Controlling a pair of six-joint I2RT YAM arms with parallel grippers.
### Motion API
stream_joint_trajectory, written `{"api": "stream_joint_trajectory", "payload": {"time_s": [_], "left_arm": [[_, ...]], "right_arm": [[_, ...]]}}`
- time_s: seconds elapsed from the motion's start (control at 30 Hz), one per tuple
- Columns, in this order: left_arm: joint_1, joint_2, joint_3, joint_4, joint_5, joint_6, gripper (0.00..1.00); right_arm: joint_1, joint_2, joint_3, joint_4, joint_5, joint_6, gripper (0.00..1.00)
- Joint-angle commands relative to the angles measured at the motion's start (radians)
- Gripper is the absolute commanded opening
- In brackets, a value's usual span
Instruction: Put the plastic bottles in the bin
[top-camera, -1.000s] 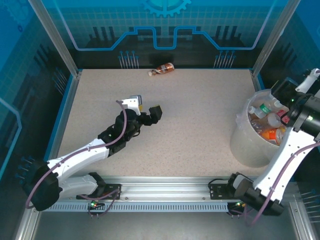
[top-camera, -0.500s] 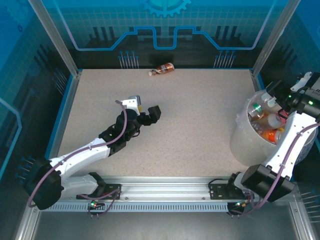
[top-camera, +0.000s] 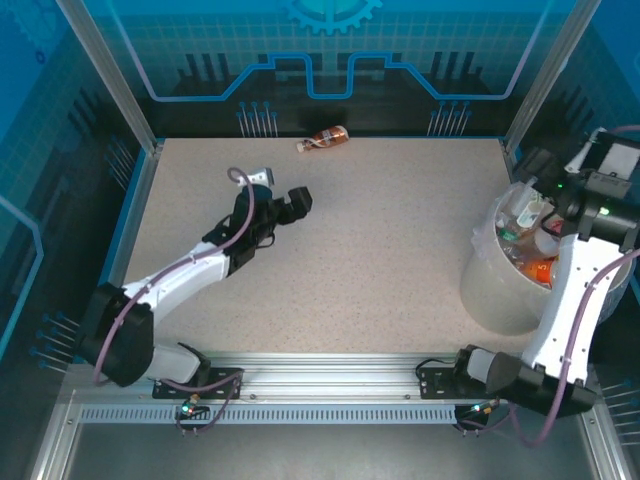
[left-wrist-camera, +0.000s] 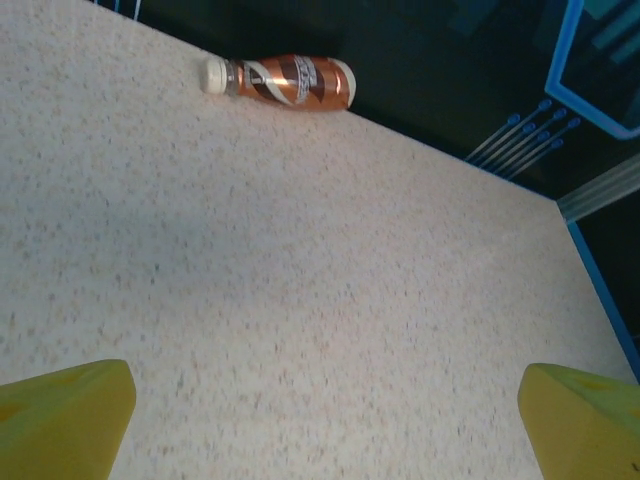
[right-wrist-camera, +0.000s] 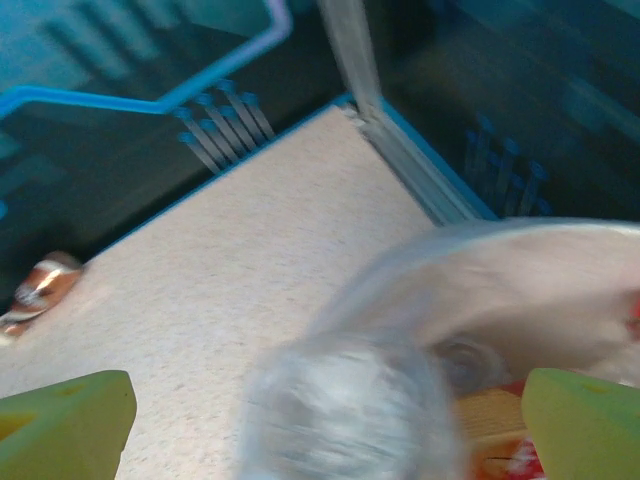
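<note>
While both arms reach out over the table (top-camera: 400, 240), we log the left gripper (top-camera: 296, 200) at about 10 o'clock from the table's centre, jaws wide and holding nothing. One brown bottle (top-camera: 325, 138) lies on its side at the 12 o'clock edge, cap toward 9 o'clock, well apart from that gripper. The bin (top-camera: 490, 290) stands at 4 o'clock with several bottles (top-camera: 530, 250) inside. The right gripper (top-camera: 542, 170) hovers over the bin's 12 o'clock rim, jaws wide, gripping nothing. We cannot identify the pale blur below it.
</note>
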Motion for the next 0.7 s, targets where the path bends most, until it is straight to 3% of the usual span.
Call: {"api": "stream_joint_trajectory", "payload": {"time_s": [0.0,0.1,0.23,0.37,0.5,0.67], "left_arm": [[0.048,0.091,0.12,-0.07,0.072,0.034,0.99],[0.078,0.209,0.246,-0.116,0.096,0.064,0.99],[0.107,0.377,0.418,-0.139,0.144,0.111,0.99],[0.139,0.564,0.624,-0.139,0.207,0.198,0.99],[0.168,0.75,0.852,-0.156,0.264,0.283,0.99],[0.204,0.958,1.069,-0.056,0.354,0.297,0.99]], "right_arm": [[0.184,-0.049,0.044,0.01,0.185,-0.007,1.0],[0.357,-0.064,0.013,0.102,0.142,-0.005,1.0],[0.568,-0.022,-0.026,0.237,-0.04,-0.087,1.0],[0.759,0.065,-0.059,0.352,-0.037,-0.14,1.0],[0.859,0.137,-0.106,0.473,-0.039,-0.12,1.0],[0.893,0.197,-0.133,0.548,-0.015,-0.064,1.0]]}}
